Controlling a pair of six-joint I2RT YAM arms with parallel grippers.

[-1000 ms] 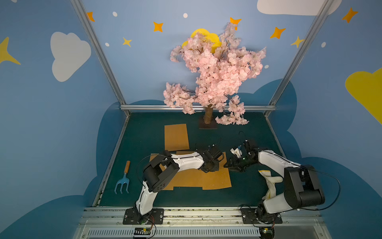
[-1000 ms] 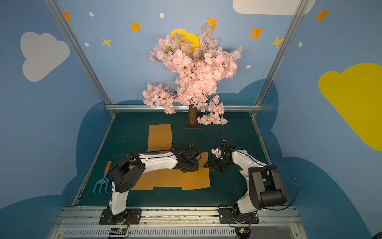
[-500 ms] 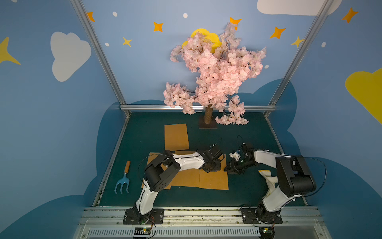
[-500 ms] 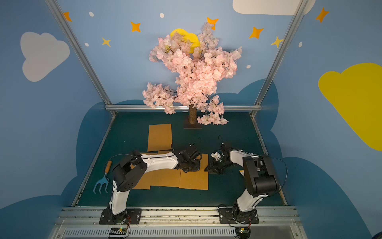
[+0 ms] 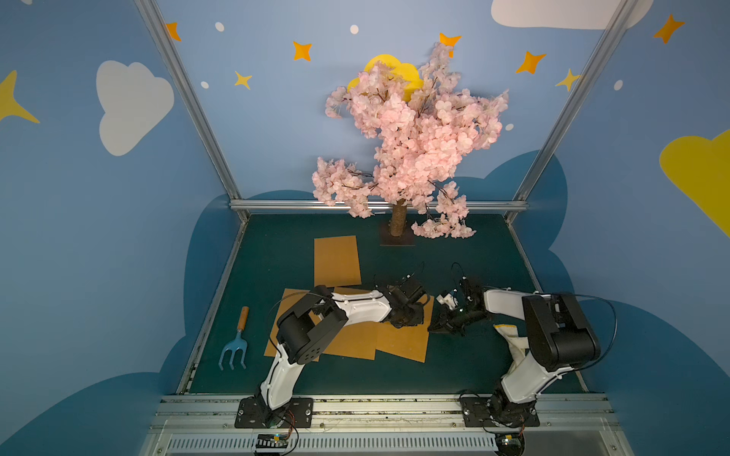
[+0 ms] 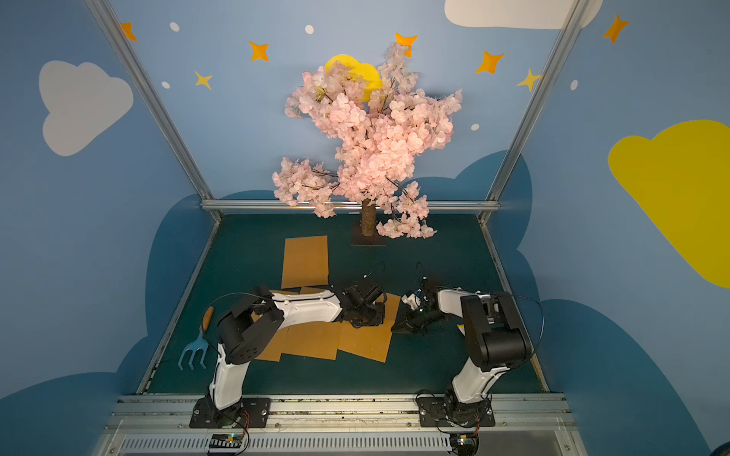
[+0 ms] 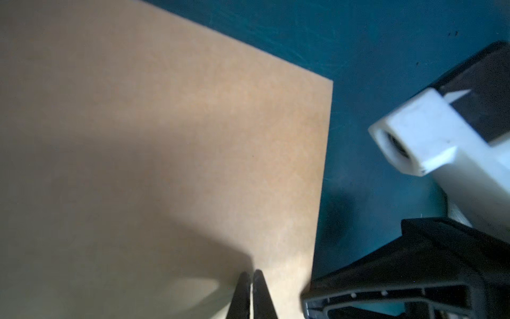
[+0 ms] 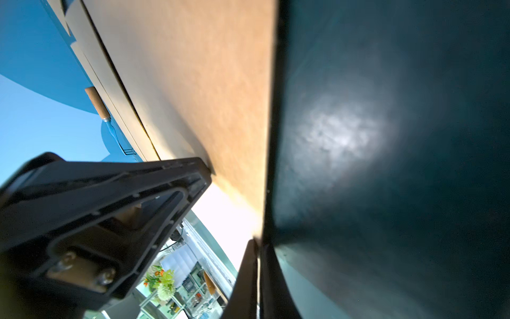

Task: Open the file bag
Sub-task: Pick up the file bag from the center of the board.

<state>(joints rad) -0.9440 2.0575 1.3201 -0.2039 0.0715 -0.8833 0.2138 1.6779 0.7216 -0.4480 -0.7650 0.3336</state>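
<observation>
Fig. Flat brown kraft-paper file bag [image 5: 403, 342] lying on the dark green table mat [image 5: 466, 260], partly under my left arm. Left gripper [image 7: 251, 276] closed, tips down on the bag. Right gripper [image 8: 257, 245] closed at the bag edge nearest the right arm (whether it pinches paper, I cannot tell). Blue walls [image 5: 118, 221] painted with clouds and stars; pink blossom tree [image 5: 411, 134] at the back.

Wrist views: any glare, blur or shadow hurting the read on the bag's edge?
Left wrist view: soft focus overall, with a broad shadow across the file bag, but its edge is still readable. Right wrist view: a blown-out white patch near the bag's edge, a glare spot on the green mat, and heavy wide-angle warping. Both top views: sharp and evenly lit.
</observation>
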